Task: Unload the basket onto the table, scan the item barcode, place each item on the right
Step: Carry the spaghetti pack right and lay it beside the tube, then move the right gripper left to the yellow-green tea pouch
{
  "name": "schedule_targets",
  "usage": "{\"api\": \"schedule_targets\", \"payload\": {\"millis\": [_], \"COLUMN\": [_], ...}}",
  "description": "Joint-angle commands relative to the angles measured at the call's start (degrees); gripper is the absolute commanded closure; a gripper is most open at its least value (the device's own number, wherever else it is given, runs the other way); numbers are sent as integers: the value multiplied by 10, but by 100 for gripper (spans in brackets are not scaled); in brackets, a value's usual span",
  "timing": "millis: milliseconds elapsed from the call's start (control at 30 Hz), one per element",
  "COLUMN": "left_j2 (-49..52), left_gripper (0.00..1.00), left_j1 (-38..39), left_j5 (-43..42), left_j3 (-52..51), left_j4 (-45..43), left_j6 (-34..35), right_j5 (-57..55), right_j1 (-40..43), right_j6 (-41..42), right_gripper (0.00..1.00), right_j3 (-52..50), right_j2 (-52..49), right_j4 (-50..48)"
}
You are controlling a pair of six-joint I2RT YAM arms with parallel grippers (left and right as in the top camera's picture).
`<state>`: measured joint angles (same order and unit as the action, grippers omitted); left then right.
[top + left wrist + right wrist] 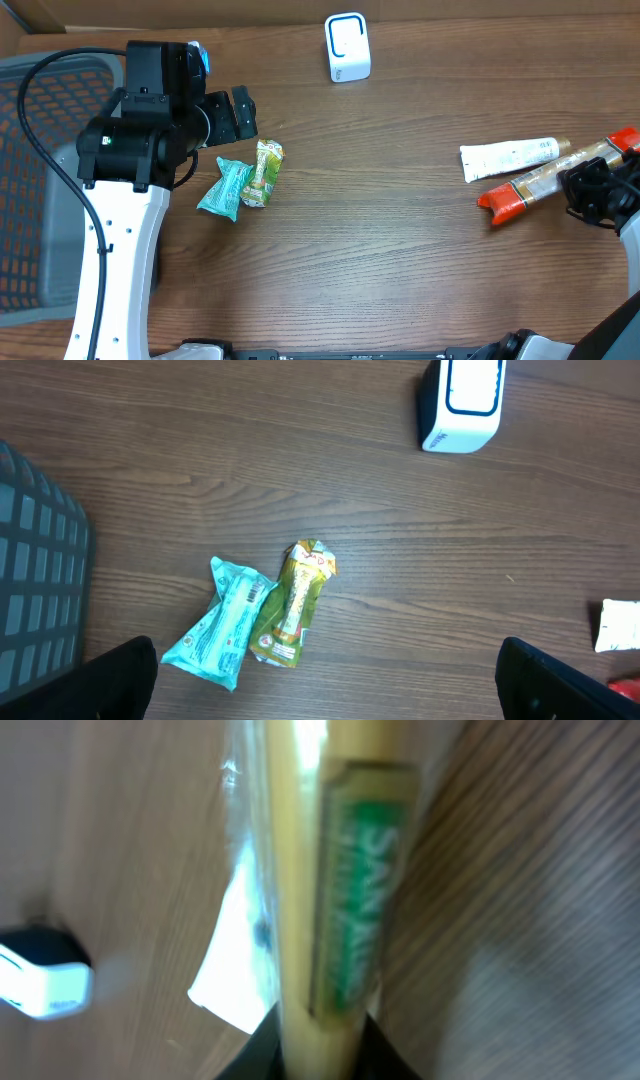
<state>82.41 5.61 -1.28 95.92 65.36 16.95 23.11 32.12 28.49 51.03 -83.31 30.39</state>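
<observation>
Overhead, above the tabletop's (pixel 400 260) left, the left gripper (pixel 230 115) hangs wide open. The right gripper (pixel 588 188) straddles a long pack (pixel 530 182) at the right edge; whether clamped I cannot tell. The pack lies slantwise, one red end toward the middle, the other far right. Only the right wrist view shows its green label (pixel 355 900).

Right gripper (pixel 583 188) over long red-ended packet (pixel 530 184)

Left arm (pixel 125 230): white curved link was recorded behind the black, boxy left gripper (pixel 232 118); black cable (pixel 75 55) was looped behind it. Right arm (pixel 632 235): black head, white link.
</observation>
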Motion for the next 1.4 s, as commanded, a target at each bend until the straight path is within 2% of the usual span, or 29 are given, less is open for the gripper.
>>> {"api": "schedule_targets", "payload": {"millis": [0,33,67,233,367,500,533,600,633,767,867,1067,1200,1300,1333,1367], "left_j2": [1,1,1,1,1,1,1,1,1,1,1,1,1,1,1,1], "left_gripper": [1,0,0,0,0,0,0,0,0,0,0,1,1,0,0,0], "left_j1": [1,1,1,1,1,1,1,1,1,1,1,1,1,1,1,1], "left_j5": [-2,-2,-2,-2,-2,-2,-2,-2,-2,-2,-2,-2,-2,-2,-2,-2], "left_j3": [5,5,5,5,5,5,5,5,5,5,5,5,5,5,5,5], "left_j4": [0,0,0,0,0,0,0,0,0,0,0,0,0,0,0,0], "left_j6": [-7,-7,-7,-7,-7,-7,-7,-7,-7,-7,-7,-7,-7,-7,-7,-7], "right_j5": [25,31,49,173,228,230,228,205,184,148,106,7,-26,-36,-53,-61], "right_j1": [-2,-2,-2,-6,-46,-149,-188,-254,-317,-442,-518,-610,-640,-650,-659,-662], "right_j6": [1,1,1,-21,-52,-59,-53,-21,7,70,113,163,153,128,106,100], "right_gripper": [67,54,44,32,30,18,14,11,8,0,0,0,0,0,0,0], "right_j3": [0,0,1,21,70,99,99,99,99,99,99,104,168,255,324,347], "right_j2": [21,21,21,21,23,22,22,17,7,-43,-96,-186,-245,-293,-329,-342], "right_j4": [-16,-16,-14,18,81,80,59,23,-18,-121,-199,-313,-290,-225,-169,-153]}}
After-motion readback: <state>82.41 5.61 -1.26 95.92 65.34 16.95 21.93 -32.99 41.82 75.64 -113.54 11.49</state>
